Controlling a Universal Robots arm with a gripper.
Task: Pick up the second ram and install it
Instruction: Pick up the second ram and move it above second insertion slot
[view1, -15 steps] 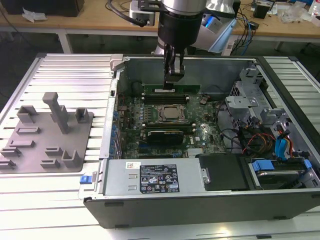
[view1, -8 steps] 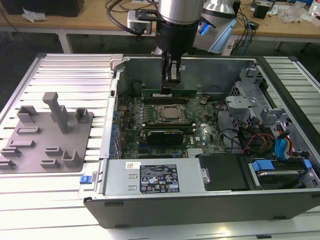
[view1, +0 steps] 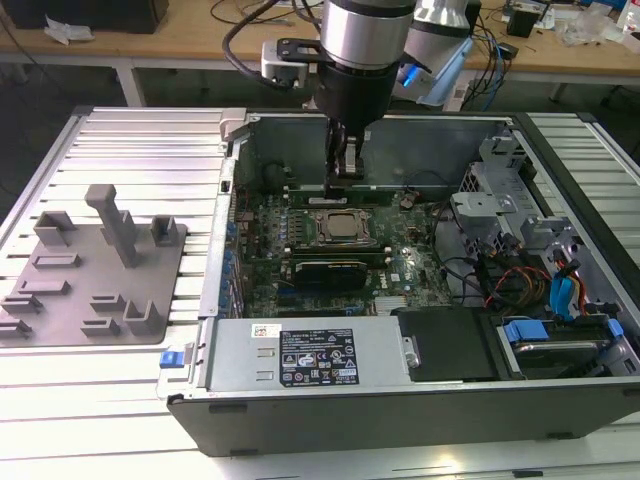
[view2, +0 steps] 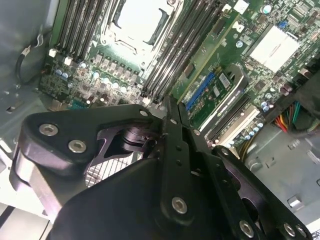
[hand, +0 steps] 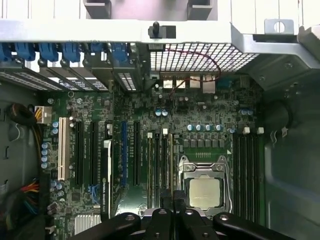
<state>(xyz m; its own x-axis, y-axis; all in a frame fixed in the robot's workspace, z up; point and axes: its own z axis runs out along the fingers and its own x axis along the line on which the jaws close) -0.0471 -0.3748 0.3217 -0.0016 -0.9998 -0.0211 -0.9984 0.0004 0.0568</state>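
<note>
Thin green second ram (view2: 210, 52), upright on edge, lengthwise along the black slots (view2: 167, 62) beside the processor socket (view2: 137, 20)

Motherboard (hand: 140, 112): green. Memory slots (hand: 245, 175): black with white end clips. Expansion slots: one blue (hand: 123, 152), one white (hand: 62, 150). Pincer (view1: 343, 180): black. Fixture blocks (view1: 95, 265), nine o'clock in the exterior view: plain grey. Worktop (view1: 140, 150): white, ribbed. Cables (view1: 520, 283), three o'clock: red, orange, blue.
</note>
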